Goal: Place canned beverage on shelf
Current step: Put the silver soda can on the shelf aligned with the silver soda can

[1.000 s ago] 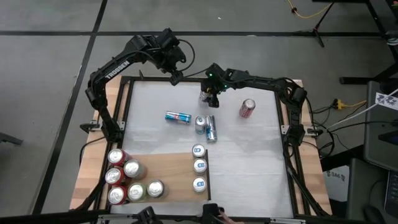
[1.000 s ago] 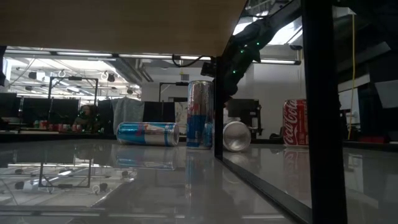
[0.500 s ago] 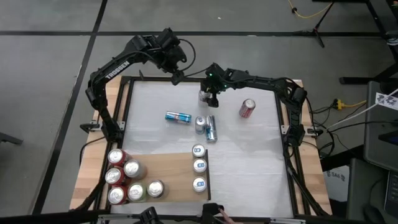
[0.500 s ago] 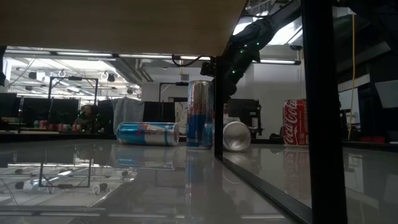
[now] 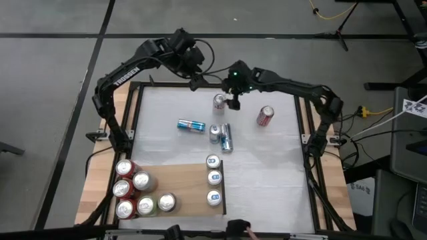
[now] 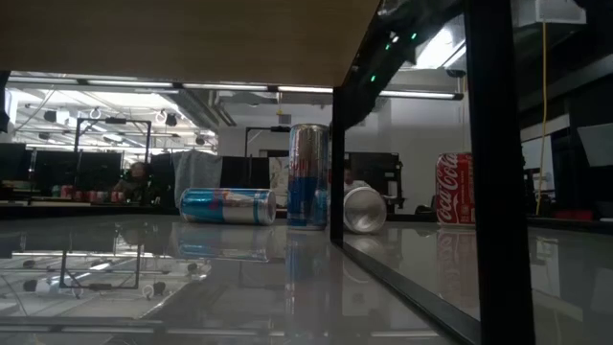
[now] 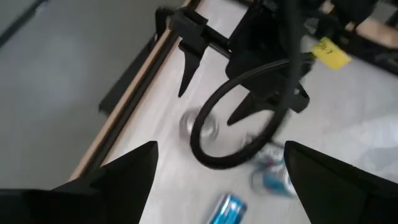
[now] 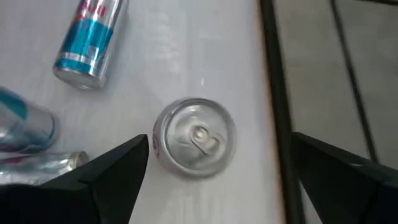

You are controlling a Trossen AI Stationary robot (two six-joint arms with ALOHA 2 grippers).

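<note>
With its fingers spread wide over the standing can (image 8: 194, 137) at the far edge of the table, the right gripper (image 5: 233, 95) is rising away, while the left gripper (image 5: 193, 80) comes in to take the can, fingers apart.

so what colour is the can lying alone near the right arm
Red can with white lettering, clearest in the low view.

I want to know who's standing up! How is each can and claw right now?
Silver can: upright, not held.
Right gripper: open, over that can.
Left gripper: open, at the table's far edge.
Blue can: lying on its side.
Red can: upright.
Shelf: three blue-topped cans upright along its edge.
</note>
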